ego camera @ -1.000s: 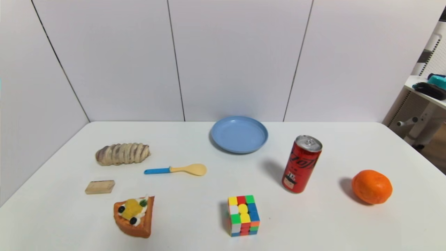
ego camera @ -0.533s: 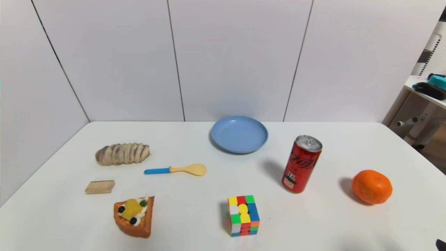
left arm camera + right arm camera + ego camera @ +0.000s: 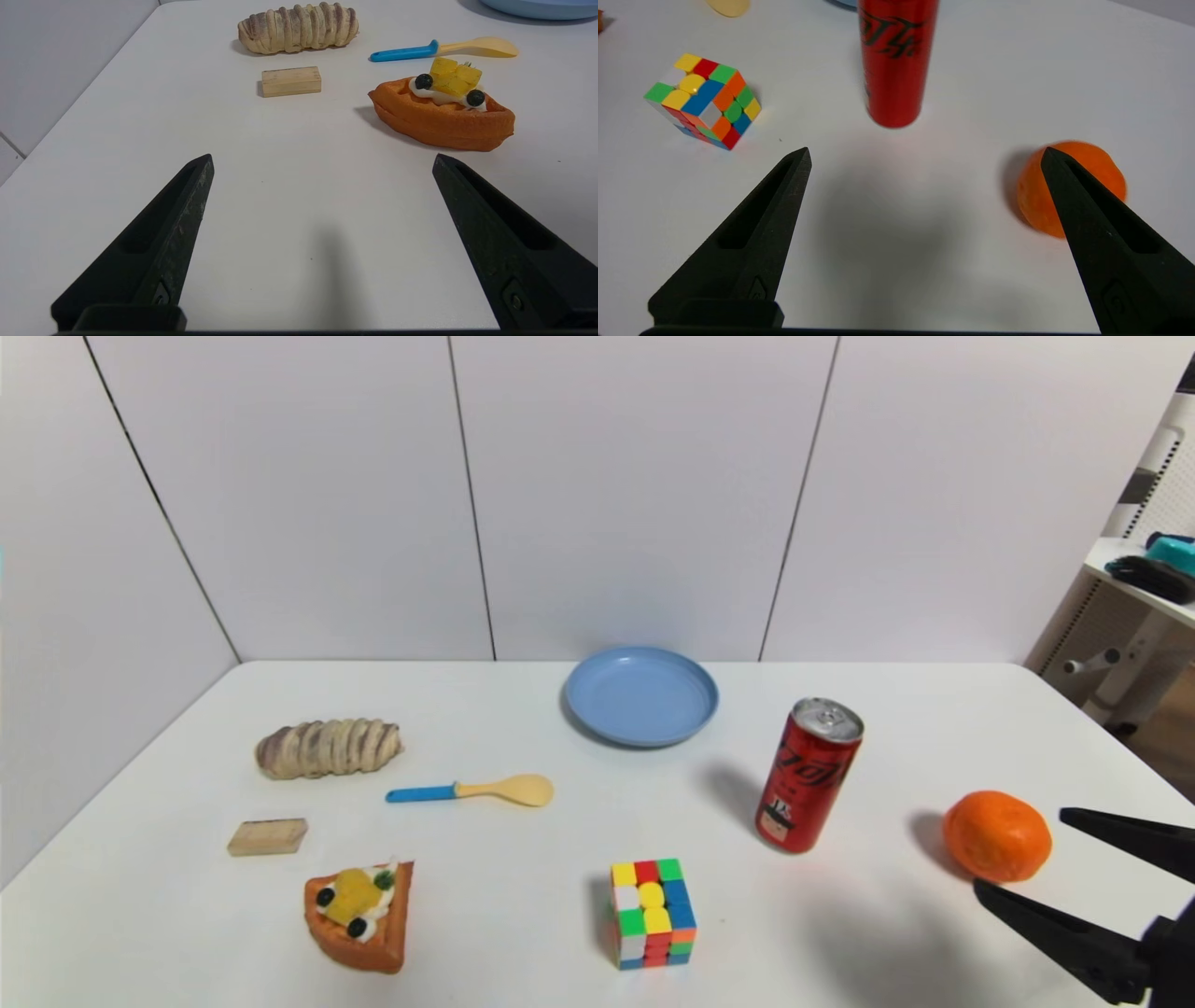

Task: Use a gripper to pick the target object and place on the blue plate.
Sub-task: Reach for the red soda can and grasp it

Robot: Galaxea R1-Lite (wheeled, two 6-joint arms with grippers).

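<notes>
Lower right of the head view, the right gripper, a black pointed claw, hangs spread wide by the round orange fruit. Right of centre stands the slim red soda can, upright, untouched. Farther back, mid-frame, sits the round light-blue plastic plate. The left gripper is spread too.

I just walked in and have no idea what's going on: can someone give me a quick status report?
Right gripper open, near the orange, holding nothing. Left gripper open, idle. Red can upright, untouched. Blue plate empty.
</notes>
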